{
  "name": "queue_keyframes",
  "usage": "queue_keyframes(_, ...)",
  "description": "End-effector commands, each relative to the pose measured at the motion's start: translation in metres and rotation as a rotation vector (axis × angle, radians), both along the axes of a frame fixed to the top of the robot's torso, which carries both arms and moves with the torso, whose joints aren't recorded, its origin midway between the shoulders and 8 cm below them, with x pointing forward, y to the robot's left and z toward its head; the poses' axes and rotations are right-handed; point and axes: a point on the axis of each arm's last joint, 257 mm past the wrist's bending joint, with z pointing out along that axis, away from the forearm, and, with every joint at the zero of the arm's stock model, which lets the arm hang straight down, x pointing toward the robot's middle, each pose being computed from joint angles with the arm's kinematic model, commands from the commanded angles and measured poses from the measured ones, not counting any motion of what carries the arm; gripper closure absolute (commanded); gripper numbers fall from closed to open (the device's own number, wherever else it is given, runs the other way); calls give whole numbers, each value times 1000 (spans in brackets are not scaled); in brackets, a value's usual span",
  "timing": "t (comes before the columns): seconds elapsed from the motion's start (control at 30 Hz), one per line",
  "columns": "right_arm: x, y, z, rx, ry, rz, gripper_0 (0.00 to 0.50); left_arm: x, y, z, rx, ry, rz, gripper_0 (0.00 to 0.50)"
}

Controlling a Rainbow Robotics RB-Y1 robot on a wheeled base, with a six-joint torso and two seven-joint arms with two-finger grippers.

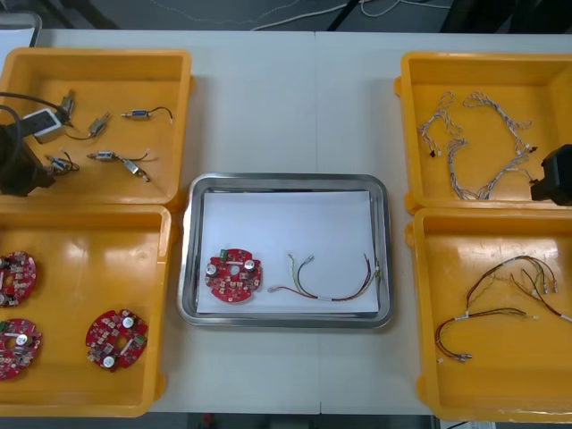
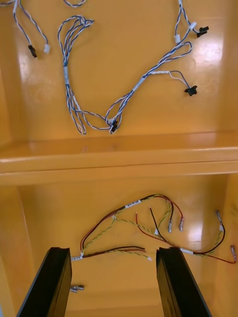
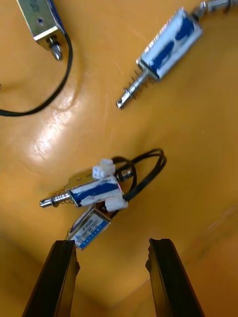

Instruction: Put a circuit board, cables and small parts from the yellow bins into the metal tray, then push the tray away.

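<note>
Hovering over yellow bin (image 1: 170,63) at 10 o'clock from metal tray (image 1: 284,181), left pincer (image 3: 111,242) spread wide. Target small metal part (image 3: 94,190) just beyond fingertips (image 3: 67,247), between them, long axis across gap; likely needs wrist turn. Idle right pincer (image 2: 113,250) wide at 3 o'clock, farther off.

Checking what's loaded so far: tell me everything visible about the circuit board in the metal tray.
The circuit board is a round red disc with a notched rim, carrying small silvery and dark components and a pale spot at its middle. It lies flat, face up, on the white inside of the metal tray, toward the tray's near left corner. It touches only that white surface, lying apart from the red and yellow cable to its right.
</note>
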Motion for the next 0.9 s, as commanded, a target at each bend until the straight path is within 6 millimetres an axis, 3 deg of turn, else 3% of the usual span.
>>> queue_keyframes(0.03,11,-25,18,-30,-59,-49,0,3,33,25,53,-33,-26,74)
queue_keyframes(0.4,40,-32,27,35,-103,-75,0,10,41,30,60,-50,-12,74)
queue_keyframes(0.9,90,-44,45,40,-91,-154,0,18,25,42,24,-71,-28,73)
